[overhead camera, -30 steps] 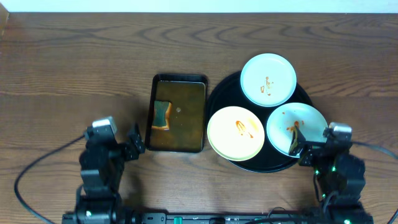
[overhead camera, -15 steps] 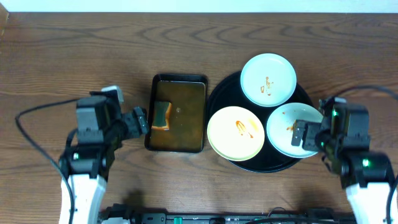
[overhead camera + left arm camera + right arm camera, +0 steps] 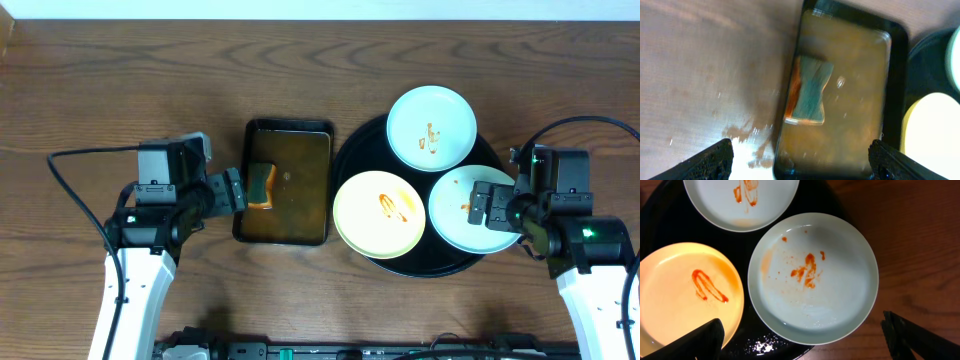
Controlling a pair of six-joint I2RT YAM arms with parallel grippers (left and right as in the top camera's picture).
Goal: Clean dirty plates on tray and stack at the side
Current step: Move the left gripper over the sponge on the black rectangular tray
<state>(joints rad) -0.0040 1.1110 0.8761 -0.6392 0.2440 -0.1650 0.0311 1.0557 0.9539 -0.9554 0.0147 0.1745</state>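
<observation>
All three dirty, none stacked yet. On the large round black tray (image 3: 349, 158): mint-white glossy plate (image 3: 431, 128) at tray 12 o'clock, cream-yellow plate (image 3: 381, 213) at 8, second mint-white plate (image 3: 455, 205) at 4, rim overhanging the tray edge. They lie side by side, so every orange smear is reachable from above.

The small rectangular dark pan (image 3: 300, 195) sits just beside the tray at its 9 o'clock. It holds brownish water and a green-and-orange sponge (image 3: 810, 90) in its 9 o'clock half. My read: wet station on the left arm's side, so that arm wipes.

Pose: left gripper (image 3: 800, 161) hovers at the pan's 9 o'clock rim, aimed toward 3. Its fingers are spread wide and empty, with the sponge ahead between them, untouched. Right gripper (image 3: 802, 342) hangs over the 4 o'clock plate, wrist tilted off straight down, fingers released and straddling it, no contact visible. Likely lining up to steady or lift it.

Stack spot, I'd guess: brown wood desk (image 3: 570, 90) at tray 3 o'clock. There's a wet patch (image 3: 747, 142) on the desk by the pan.
</observation>
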